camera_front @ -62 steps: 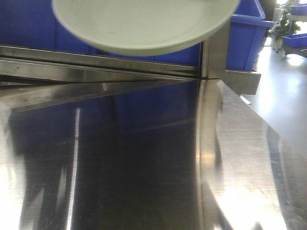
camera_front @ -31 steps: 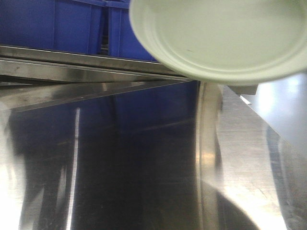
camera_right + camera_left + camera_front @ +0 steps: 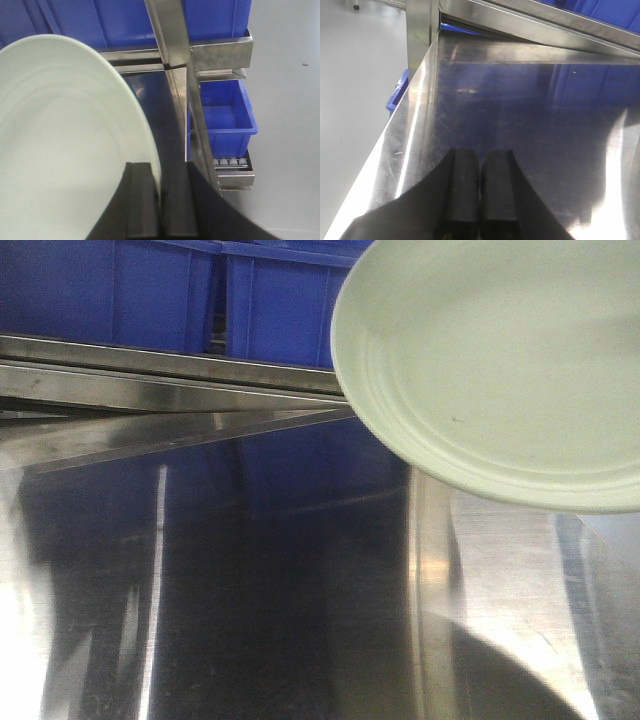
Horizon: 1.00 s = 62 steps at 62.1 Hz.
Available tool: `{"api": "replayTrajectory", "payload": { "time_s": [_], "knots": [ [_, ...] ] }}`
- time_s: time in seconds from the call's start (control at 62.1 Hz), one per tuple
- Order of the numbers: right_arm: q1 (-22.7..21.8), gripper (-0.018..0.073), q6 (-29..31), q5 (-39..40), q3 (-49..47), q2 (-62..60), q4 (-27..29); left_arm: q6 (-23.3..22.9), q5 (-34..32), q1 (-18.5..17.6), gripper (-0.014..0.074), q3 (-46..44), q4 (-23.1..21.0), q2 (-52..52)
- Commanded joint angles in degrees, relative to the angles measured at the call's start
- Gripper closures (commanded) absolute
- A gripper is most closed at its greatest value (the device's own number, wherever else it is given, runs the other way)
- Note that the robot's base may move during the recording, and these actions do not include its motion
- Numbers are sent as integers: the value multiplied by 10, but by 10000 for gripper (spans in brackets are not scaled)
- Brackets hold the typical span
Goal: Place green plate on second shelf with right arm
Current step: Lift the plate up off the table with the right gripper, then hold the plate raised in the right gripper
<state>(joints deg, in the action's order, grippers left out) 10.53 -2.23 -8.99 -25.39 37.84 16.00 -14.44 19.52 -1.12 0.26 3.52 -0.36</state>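
Note:
The pale green plate (image 3: 500, 360) hangs tilted in the air at the upper right of the front view, above the steel shelf surface (image 3: 250, 570). In the right wrist view the same green plate (image 3: 65, 140) fills the left side, its rim pinched between the black fingers of my right gripper (image 3: 160, 170), which is shut on it. My left gripper (image 3: 480, 155) rests low over the steel surface (image 3: 520, 90) with its black fingers pressed together and nothing between them.
Blue plastic crates (image 3: 150, 290) stand on the steel rack behind the rail (image 3: 170, 365). A steel upright post (image 3: 172, 45) rises right of the plate, with a blue bin (image 3: 225, 112) on a lower level beside it. Grey floor (image 3: 355, 70) lies left of the shelf.
The plate has moved rightward and lower across the front view, and tilted so more of its face shows. The left gripper's surroundings look the same.

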Motion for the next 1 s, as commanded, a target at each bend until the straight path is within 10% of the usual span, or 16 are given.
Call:
{"api": "replayTrajectory", "payload": {
  "time_s": [0.0,0.982],
  "knots": [
    [-4,510,1,77,-18,-4,4,-3,-40,-4,472,18,-3,-14],
    [-4,510,1,72,-18,-4,4,3,-26,-4,472,18,20,-14]
  ]
}}
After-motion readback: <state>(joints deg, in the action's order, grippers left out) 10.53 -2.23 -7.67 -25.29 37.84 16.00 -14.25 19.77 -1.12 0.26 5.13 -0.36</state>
